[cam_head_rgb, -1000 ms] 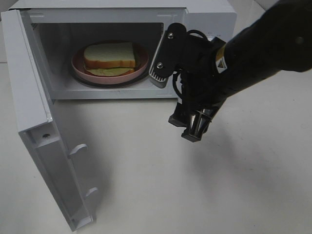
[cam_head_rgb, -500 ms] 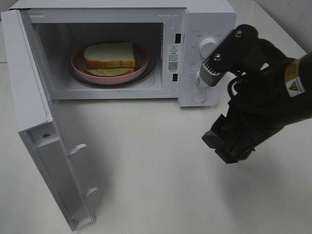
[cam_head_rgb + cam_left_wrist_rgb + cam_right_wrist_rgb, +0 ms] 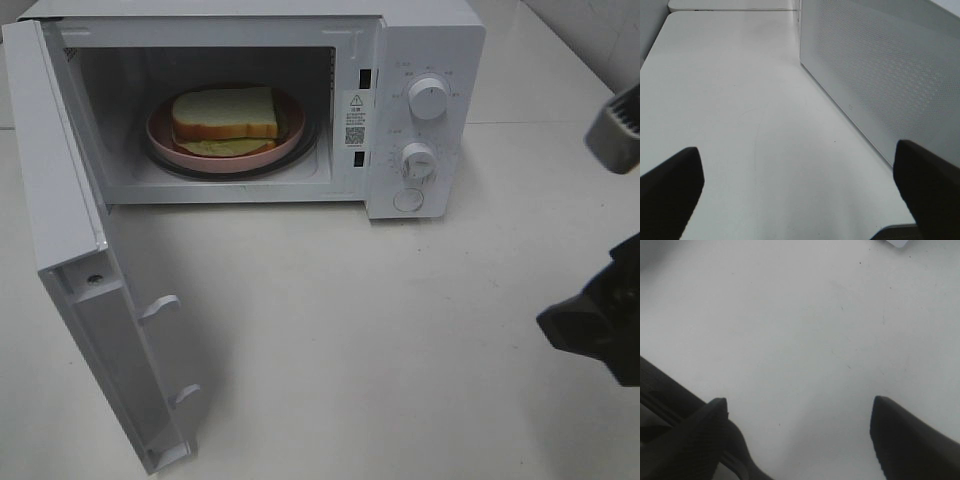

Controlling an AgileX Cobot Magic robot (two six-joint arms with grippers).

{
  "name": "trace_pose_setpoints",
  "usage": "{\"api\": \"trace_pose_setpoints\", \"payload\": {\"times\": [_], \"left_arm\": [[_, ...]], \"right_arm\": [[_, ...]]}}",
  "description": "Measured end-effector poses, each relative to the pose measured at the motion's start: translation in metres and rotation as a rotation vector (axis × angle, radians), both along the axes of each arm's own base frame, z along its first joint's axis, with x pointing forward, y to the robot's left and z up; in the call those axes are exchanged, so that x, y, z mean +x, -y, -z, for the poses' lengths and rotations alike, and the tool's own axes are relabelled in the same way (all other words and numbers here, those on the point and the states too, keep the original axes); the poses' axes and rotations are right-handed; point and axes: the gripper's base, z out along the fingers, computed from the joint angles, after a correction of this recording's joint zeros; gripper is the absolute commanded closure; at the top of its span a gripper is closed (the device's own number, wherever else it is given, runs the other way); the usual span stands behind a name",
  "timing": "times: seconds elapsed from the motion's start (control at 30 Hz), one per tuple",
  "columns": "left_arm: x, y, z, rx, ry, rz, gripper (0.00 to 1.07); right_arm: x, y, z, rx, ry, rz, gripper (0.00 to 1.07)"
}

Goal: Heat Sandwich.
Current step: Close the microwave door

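Both end effectors are spread wide above the worktop [image 3: 730, 100]. The left end effector [image 3: 797, 187] hangs close beside the microwave's [image 3: 880, 75] perforated outer wall. Well to the left of the right end effector [image 3: 800, 435], the sandwich [image 3: 224, 115] lies on a pink plate [image 3: 160, 135] inside the microwave, whose door [image 3: 90, 300] stands open.

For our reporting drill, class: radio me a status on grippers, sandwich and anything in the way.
Left gripper open, empty. Right gripper open, empty. Sandwich on pink plate inside microwave. Door wide open, nothing seen in its swing.
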Motion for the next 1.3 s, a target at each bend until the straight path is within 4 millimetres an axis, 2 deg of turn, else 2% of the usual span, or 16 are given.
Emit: {"api": "trace_pose_setpoints", "payload": {"times": [0.1,0.37,0.67,0.9,1.1,1.3], "left_arm": [[0.000,0.000,0.000,0.000,0.000,0.000,0.09],[0.000,0.000,0.000,0.000,0.000,0.000,0.09],[0.000,0.000,0.000,0.000,0.000,0.000,0.09],[0.000,0.000,0.000,0.000,0.000,0.000,0.09],[0.000,0.000,0.000,0.000,0.000,0.000,0.09],[0.000,0.000,0.000,0.000,0.000,0.000,0.09]], "right_arm": [[-0.019,0.016,-0.009,0.005,-0.006,0.025,0.32],[-0.047,0.041,-0.018,0.012,0.000,0.052,0.32],[-0.068,0.059,-0.023,0.045,0.035,0.072,0.32],[-0.078,0.076,-0.027,0.090,0.104,0.264,0.32],[-0.083,0.082,-0.018,0.091,0.112,0.360,0.32],[-0.099,0.088,-0.004,0.123,0.154,0.441,0.32]]}}
